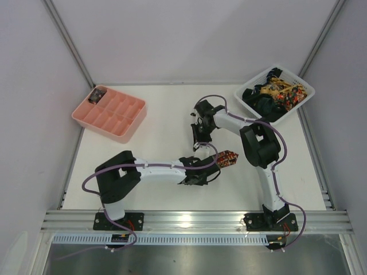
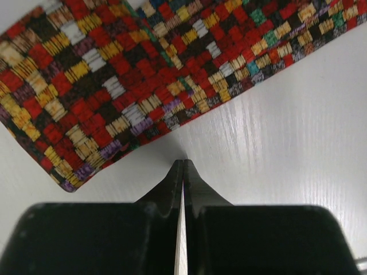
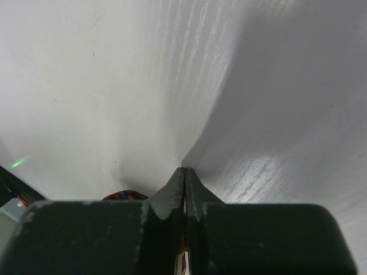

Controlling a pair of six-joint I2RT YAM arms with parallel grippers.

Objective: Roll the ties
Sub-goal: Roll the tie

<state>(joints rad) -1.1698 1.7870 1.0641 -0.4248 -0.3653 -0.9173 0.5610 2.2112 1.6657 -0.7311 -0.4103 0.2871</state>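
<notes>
One tie with a red, yellow and black check pattern lies on the white table in the middle. In the left wrist view the tie fills the top of the frame. My left gripper is shut and empty, its tips on the table just short of the tie's edge; it also shows in the top view. My right gripper is shut, tips against the bare table. A bit of patterned fabric shows behind its fingers. From above, the right gripper points down just left of the tie.
A white lattice basket at the back right holds several more ties. A pink compartment tray stands at the back left with one rolled tie in a corner cell. Both arms meet in the middle.
</notes>
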